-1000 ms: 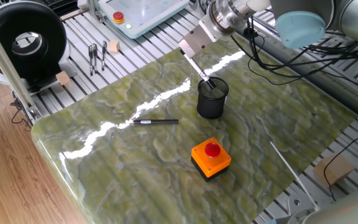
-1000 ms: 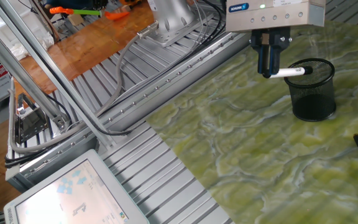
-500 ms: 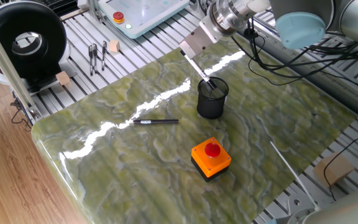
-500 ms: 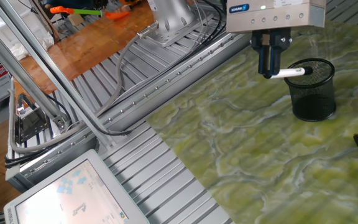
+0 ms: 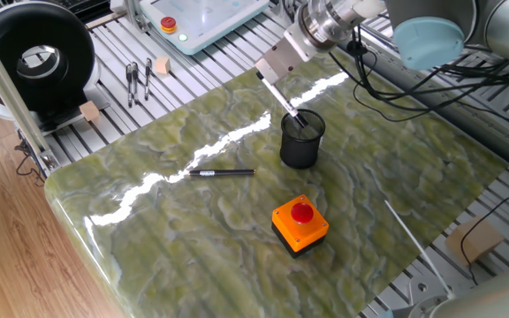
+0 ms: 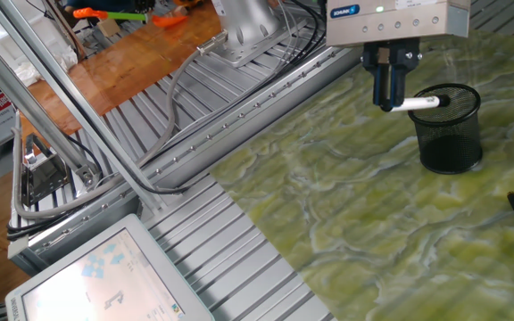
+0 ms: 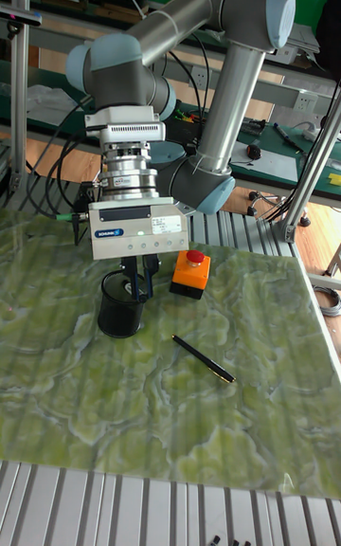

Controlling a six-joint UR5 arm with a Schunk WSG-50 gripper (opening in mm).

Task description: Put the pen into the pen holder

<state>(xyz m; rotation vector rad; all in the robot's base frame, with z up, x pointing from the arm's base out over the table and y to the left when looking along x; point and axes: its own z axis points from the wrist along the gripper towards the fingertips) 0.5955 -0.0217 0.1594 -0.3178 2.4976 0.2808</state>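
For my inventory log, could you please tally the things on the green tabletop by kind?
Pens: 2, a white pen in the gripper and a black pen lying flat
Mesh cups: 1
Button boxes: 1
Total: 4

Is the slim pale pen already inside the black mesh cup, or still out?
Partly in: the pale pen slants over the black mesh cup rim, held by the gripper.

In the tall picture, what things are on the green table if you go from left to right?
Pen holder with the gripper over it → orange button box → black pen.
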